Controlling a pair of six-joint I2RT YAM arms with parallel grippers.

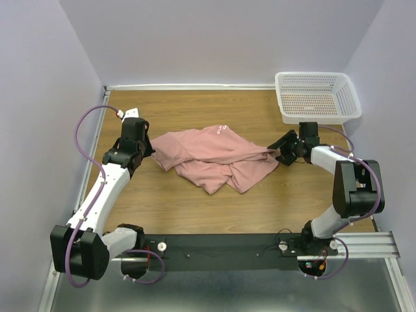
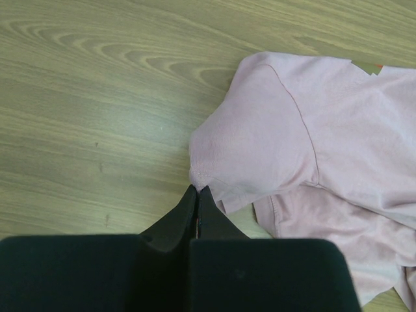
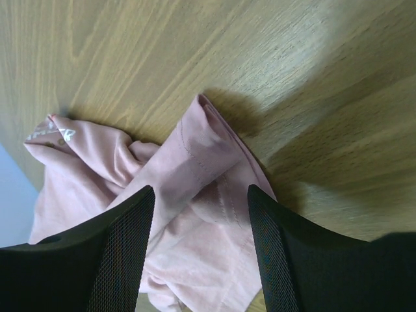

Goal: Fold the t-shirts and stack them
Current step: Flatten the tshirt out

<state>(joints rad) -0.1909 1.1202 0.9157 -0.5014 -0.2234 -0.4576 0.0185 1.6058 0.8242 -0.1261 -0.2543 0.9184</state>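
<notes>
Your dusty pink short-sleeved cotton t-shirt (image 1: 211, 159) lies crumpled at the middle of the wooden worktop (image 1: 195, 214), unfolded and twisted across itself. The two arms flank it, probably so that opposite edges can be drawn apart and the cloth spread flat before any fold.

Your left tool (image 2: 197, 190) sits at the shirt's 9 o'clock edge with its fingers pressed fully together. The stitched hem puckers to a point right at their tips, so it looks to have nipped that edge. How much cloth is caught you cannot see, because the tool's own body covers it.

Your right tool (image 3: 201, 192) is at the 3 o'clock edge, standing wide apart and straddling a raised ridge of hemmed fabric. It grips nothing yet.

The small pale print (image 1: 221, 128) near the shirt's 12 o'clock edge is too small to read. You cannot tell which part is sleeve, collar or bottom hem in this tangle. The white plastic mesh basket (image 1: 317, 117) stands at the worktop's 1 o'clock corner, well apart; its inside is hard to make out.
</notes>
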